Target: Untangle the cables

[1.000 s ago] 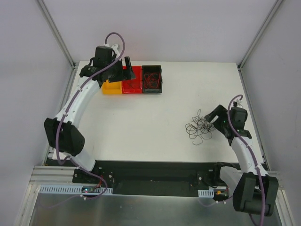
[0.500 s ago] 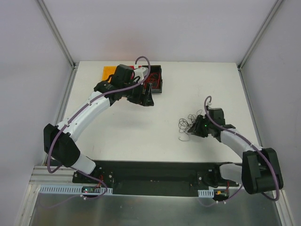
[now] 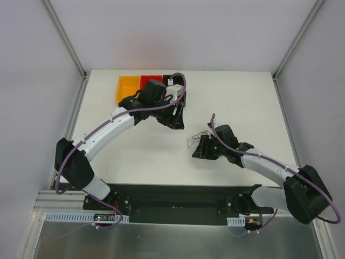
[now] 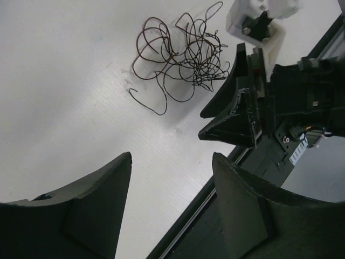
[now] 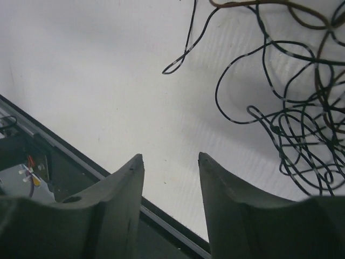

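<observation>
Left pincer (image 4: 171, 162) stood wide and empty, its fingers (image 4: 81, 210) dark, matte wedges; right pincer (image 5: 170, 159) gaped narrower, gripping nothing. Beneath lay the white, faintly ridged bench (image 3: 135, 145). Hair-thin curly cables (image 4: 200, 66), dark red, brown and black, sat tangled on it just beside the right pincer.

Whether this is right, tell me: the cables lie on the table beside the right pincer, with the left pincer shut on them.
Wrong: the left pincer is open and empty, as the left wrist view shows. The cables do lie on the table beside the right pincer.
</observation>
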